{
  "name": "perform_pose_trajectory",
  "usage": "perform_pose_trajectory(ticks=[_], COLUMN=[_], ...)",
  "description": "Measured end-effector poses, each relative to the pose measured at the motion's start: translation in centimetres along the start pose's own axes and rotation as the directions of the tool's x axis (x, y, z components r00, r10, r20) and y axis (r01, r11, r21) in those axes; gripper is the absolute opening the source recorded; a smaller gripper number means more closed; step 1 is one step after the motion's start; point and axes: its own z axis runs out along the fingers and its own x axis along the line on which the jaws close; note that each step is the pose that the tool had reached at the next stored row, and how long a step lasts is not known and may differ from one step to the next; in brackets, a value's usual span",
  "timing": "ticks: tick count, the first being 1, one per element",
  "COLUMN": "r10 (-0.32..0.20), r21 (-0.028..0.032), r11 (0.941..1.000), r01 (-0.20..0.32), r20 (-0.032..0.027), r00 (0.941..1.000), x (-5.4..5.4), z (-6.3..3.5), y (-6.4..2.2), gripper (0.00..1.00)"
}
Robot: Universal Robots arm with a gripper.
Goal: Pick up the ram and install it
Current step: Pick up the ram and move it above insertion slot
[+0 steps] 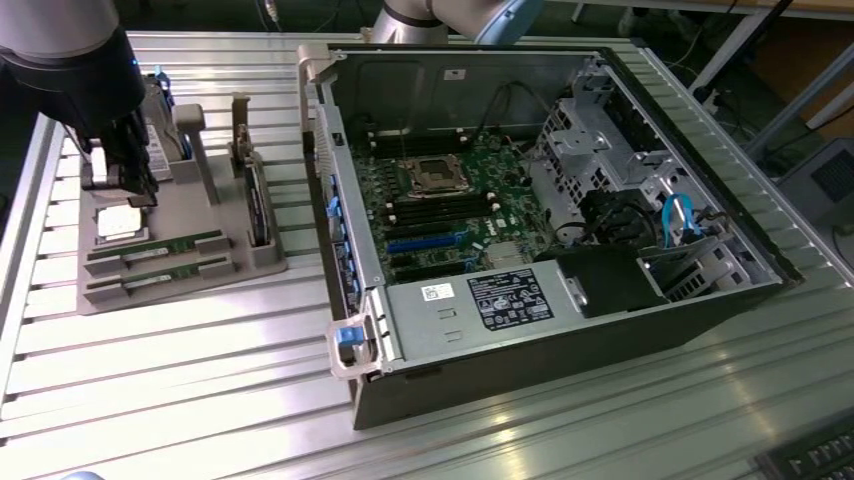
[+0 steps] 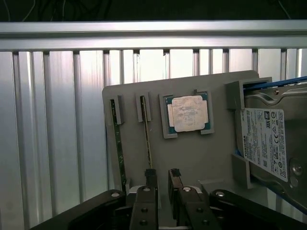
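Observation:
Two ram sticks stand on edge in slots of a grey holder tray (image 2: 201, 158): one ram (image 2: 147, 139) and a second ram (image 2: 118, 143) beside it. My gripper (image 2: 162, 178) hovers over the tray, open by a narrow gap and holding nothing; one fingertip (image 2: 151, 176) lines up with the end of the nearer ram. In the exterior view the gripper (image 1: 123, 192) hangs above the tray's back part, with the two rams (image 1: 158, 248) (image 1: 163, 271) just in front of it. The open computer case (image 1: 534, 200) shows its motherboard (image 1: 447, 205).
The tray also holds a square silver processor chip (image 2: 189, 113) and a silver hard drive (image 2: 266, 143) with a white label. In the case are a power supply (image 1: 501, 298), cables and drive cages (image 1: 601, 140). The ribbed metal table (image 1: 174, 380) surrounds both.

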Motion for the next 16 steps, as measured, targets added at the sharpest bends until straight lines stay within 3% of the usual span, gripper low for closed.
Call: perform_pose_trajectory(ticks=[6,7,10,16], r10=[0.0,0.0,0.0,-0.001], r21=[0.0,0.0,0.0001,0.0001], r11=[1.0,1.0,1.0,1.0], r01=[0.0,0.0,0.0,0.001], r20=[0.0,0.0,0.0001,0.0], r00=[1.0,1.0,1.0,1.0], x=[0.0,0.0,0.2,3.0], z=[0.0,0.0,0.02,0.36], y=[0.0,0.0,0.02,0.01], gripper=[0.25,0.31,0.31,0.31])
